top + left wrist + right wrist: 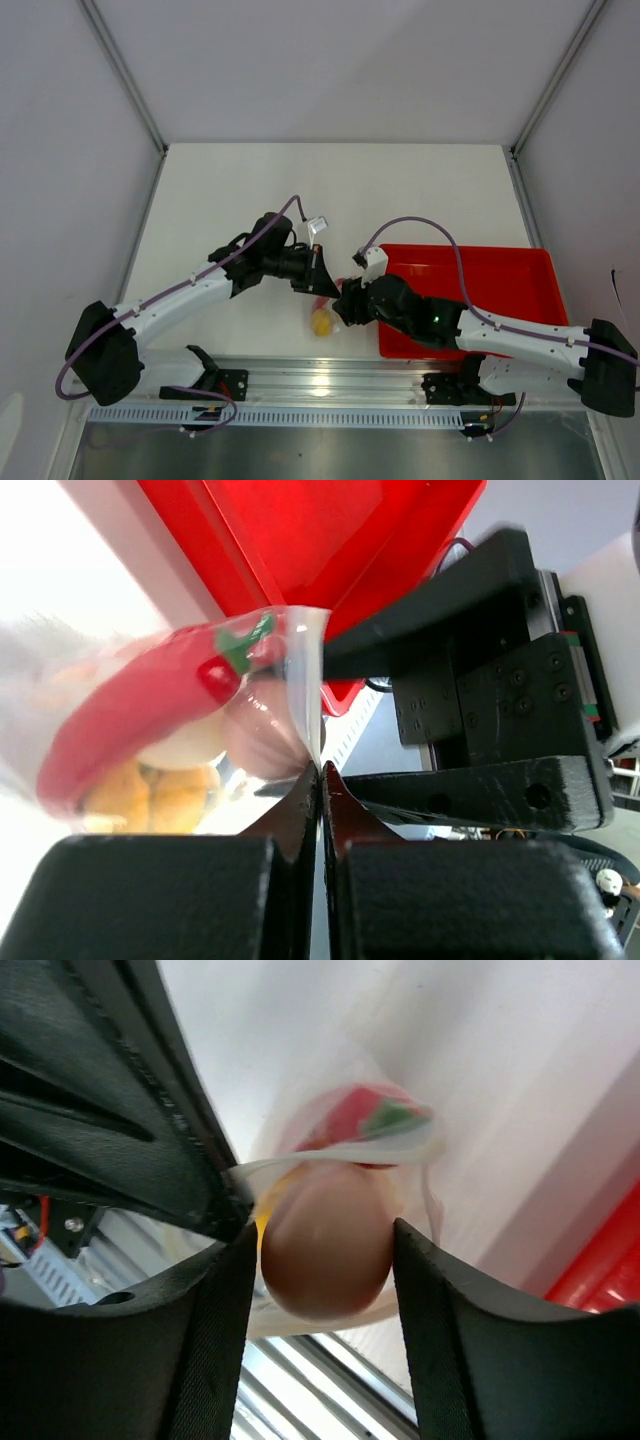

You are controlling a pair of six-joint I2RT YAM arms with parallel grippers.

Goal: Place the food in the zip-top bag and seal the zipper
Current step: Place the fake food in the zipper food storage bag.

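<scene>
One brownish egg-shaped piece (325,1255) of the food sits between the fingers (460,1340) of the right hand (322,1235). That hand stands about half open, with a finger against each side of the piece. The piece is at the mouth of the zip-top bag (300,670); whether it is fully inside cannot be told. Showing through the clear plastic are a red pepper-shaped piece (130,720) with a green stem, a yellow-orange piece (150,795) and a cream piece (185,745).

The left hand (320,780) is fully closed, pinching the bag's edge between its fingertips (295,820). The bag is between the two hands, close to the near edge of the white surface (230,190) and just left of the red tray (500,262). Whether it rests on the surface or hangs cannot be told. The tray lies on the right side of the surface, and the right arm crosses its near rim.
</scene>
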